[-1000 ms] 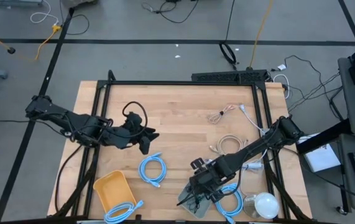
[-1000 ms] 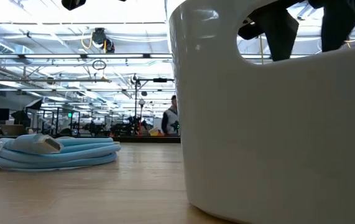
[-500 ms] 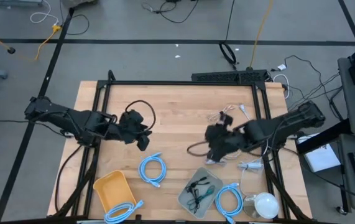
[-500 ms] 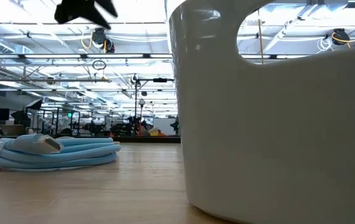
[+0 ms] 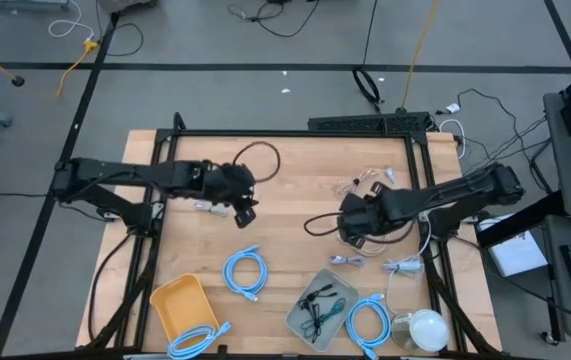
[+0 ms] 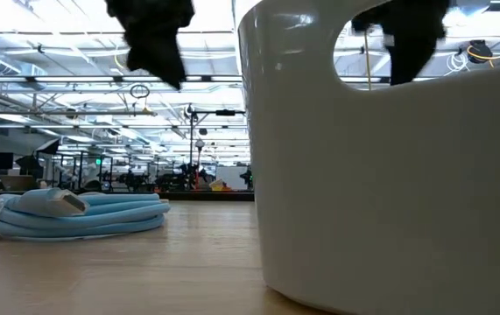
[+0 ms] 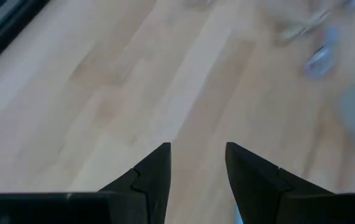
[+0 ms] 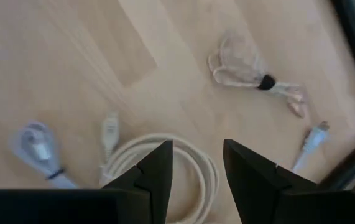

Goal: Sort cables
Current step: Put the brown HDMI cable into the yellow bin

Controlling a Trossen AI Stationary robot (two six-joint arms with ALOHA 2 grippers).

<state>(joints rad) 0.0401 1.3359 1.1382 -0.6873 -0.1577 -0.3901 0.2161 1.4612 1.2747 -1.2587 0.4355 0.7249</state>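
Note:
My left gripper (image 7: 196,168) is open and hovers over bare wood, left of the table's middle (image 5: 246,211). My right gripper (image 8: 197,165) is open too and hangs above a beige coil (image 8: 165,155) on the table's right half (image 5: 351,230). A pinkish-beige bundle (image 8: 252,71) with a black tie lies beyond the coil, and a grey bundle (image 8: 37,143) lies beside it. One light-blue loop (image 5: 245,272) lies flat near the middle, one (image 5: 367,320) lies right of the grey tray (image 5: 300,318), and one (image 5: 195,340) sits in the yellow bin (image 5: 170,300). The tray holds thin black and teal cables (image 5: 320,305).
A round white object (image 5: 425,326) with its white cord sits at the near right corner. Another grey bundle (image 5: 402,266) lies by the right frame rail. In the low view, the pale tub (image 6: 390,175) fills the right side. Bare wood stretches across the far left of the table.
My right gripper has risen from over the grey tray at the near edge and swung toward the far edge and slightly right; it now hangs above the beige coil. My left gripper has moved toward the far edge and a little right.

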